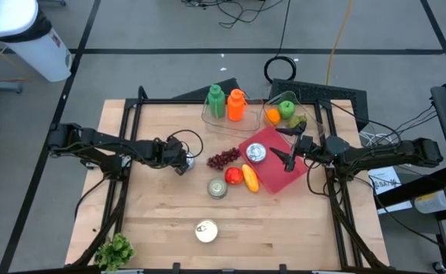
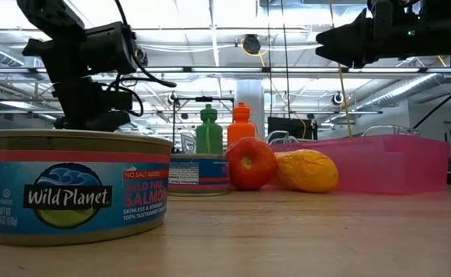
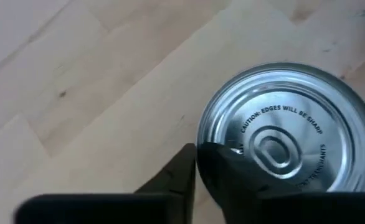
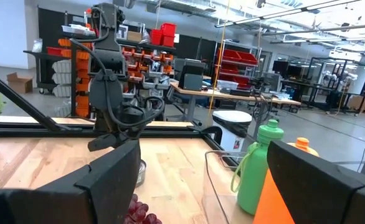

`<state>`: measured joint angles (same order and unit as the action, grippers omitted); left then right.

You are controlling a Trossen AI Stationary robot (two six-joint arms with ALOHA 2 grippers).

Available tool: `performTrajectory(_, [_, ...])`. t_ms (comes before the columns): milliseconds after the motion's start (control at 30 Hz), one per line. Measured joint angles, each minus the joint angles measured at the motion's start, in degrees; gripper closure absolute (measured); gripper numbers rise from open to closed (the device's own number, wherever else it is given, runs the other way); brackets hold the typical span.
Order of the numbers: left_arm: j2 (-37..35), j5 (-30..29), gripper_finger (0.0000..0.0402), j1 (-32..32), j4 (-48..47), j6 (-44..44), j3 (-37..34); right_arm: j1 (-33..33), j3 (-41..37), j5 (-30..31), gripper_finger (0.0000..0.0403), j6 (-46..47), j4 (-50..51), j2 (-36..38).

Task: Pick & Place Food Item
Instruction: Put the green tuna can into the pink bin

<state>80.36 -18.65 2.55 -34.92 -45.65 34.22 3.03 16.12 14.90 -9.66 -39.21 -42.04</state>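
Note:
My left gripper is shut and points down over a silver can on the table, left of the purple grapes. In the left wrist view its fingertips stand at the can's rim. My right gripper is open and hovers over the red tray's right part, touching nothing. A second can stands on the tray. A red fruit, a yellow fruit and a third can sit near the tray's near-left edge. My left gripper comes at the silver can from above, its shut fingertips at the lid's rim. I cannot tell whether they touch it. The can stands upright on the table.
A green bottle and an orange bottle stand at the far edge beside a clear bin holding fruit. A salmon can stands near the front edge, and a potted plant stands at the near-left corner.

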Motion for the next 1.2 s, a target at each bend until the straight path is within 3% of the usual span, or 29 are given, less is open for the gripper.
performTrajectory(133, [0.0, 2.9, 0.0387, 0.1, 4.4, 2.6, -0.2, 0.0, 0.0, 0.0, 0.0074, 0.0, 0.0, 0.0])
performTrajectory(300, [0.2, 9.5, 0.0373, -1.1, 11.6, 3.5, -0.4, 0.0, 0.0, 0.0, 0.0074, 0.1, 0.0, 0.0])
performTrajectory(533, [0.5, 20.4, 0.0396, -3.2, 19.4, 3.9, -0.7, 0.0, 0.0, 0.0, 0.0074, -0.1, 0.3, 0.0])
performTrajectory(733, [0.5, 21.4, 0.0391, -4.0, 21.6, 6.7, -0.7, 0.0, 0.0, 0.0, 0.0074, -0.3, 0.4, 0.0])
performTrajectory(867, [0.5, 21.8, 0.0362, -3.3, 21.8, 6.4, -0.6, 0.0, 0.0, 0.0, 0.0074, -0.2, 0.5, 0.0])
performTrajectory(1200, [0.3, 20.8, 0.0237, -1.0, 19.1, 1.3, -2.0, 0.0, 0.0, 0.0, 0.0074, -0.1, 0.5, 0.0])
